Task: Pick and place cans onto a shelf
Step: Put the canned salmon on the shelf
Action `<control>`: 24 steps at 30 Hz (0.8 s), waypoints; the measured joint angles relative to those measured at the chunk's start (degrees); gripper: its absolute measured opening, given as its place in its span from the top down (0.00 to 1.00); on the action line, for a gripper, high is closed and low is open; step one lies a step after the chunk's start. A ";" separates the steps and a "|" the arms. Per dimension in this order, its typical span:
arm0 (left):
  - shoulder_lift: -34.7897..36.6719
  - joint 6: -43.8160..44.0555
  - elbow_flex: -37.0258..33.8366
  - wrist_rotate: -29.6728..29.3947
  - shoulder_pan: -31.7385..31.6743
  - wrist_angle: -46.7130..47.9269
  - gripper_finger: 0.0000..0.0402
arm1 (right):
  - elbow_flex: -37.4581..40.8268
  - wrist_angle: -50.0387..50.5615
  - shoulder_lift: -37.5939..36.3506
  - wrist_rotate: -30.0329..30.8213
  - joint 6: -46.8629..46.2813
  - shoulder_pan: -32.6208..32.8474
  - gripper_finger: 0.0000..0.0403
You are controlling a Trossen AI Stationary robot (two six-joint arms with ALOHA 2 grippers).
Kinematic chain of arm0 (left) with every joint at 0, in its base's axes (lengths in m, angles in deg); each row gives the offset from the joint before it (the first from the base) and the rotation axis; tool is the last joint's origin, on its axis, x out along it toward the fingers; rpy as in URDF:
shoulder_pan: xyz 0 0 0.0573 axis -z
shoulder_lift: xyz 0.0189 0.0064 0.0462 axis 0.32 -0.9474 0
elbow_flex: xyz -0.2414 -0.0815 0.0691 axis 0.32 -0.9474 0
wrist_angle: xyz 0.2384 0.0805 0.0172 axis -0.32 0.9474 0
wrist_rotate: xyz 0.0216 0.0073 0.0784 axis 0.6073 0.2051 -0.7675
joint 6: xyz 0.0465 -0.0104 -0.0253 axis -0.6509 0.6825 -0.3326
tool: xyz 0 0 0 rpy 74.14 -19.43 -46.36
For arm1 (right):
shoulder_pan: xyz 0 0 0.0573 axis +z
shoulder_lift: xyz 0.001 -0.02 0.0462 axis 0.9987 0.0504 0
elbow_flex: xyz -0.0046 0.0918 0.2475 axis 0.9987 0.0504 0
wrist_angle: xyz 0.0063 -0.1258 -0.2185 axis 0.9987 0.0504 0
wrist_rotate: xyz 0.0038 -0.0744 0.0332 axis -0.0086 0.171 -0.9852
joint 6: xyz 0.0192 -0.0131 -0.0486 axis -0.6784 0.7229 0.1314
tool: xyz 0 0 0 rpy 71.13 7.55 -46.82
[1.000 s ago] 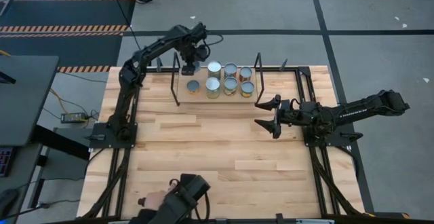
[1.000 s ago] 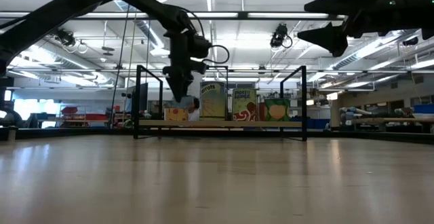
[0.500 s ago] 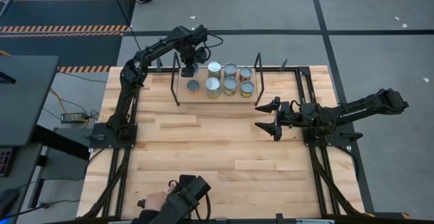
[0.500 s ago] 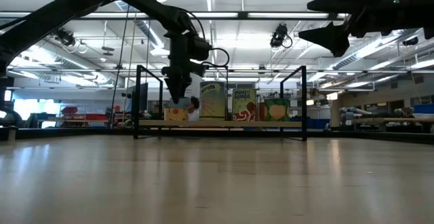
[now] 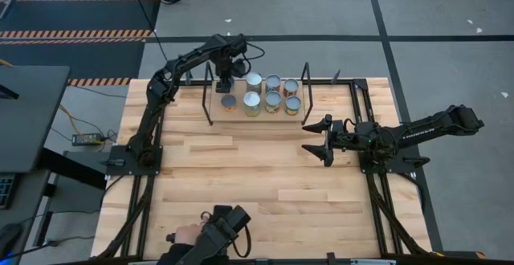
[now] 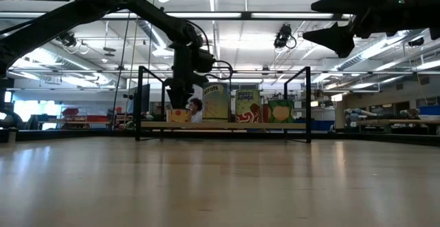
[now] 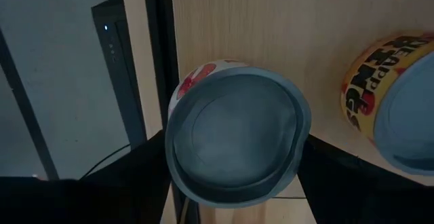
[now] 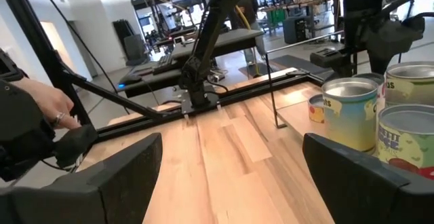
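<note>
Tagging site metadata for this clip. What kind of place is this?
Likely a robotics lab in a big industrial hall: hazard-striped floor tape on grey concrete, long ceiling light strips, and a desk with a keyboard and computer gear in the background.

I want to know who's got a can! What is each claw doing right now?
Left gripper: closed around a short can at the shelf.
Right gripper: open, holding nothing, over the table.
</note>
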 joint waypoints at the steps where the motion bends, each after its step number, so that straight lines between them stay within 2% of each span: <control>1: -0.01 -0.16 0.00 0.41 -0.04 -0.03 0.32 | 0.00 0.00 0.00 0.01 0.00 0.00 0.10; 9: -0.03 4.68 0.00 0.97 0.28 2.30 0.29 | 0.00 0.17 0.00 0.08 -0.02 0.00 0.10; 17: -0.03 7.07 0.00 1.00 1.83 -0.64 0.28 | 0.00 0.22 0.00 0.28 -0.78 -0.04 0.10; 24: -0.03 9.65 0.00 0.98 2.98 1.02 0.27 | 0.00 0.24 0.00 0.28 -1.10 -0.04 0.10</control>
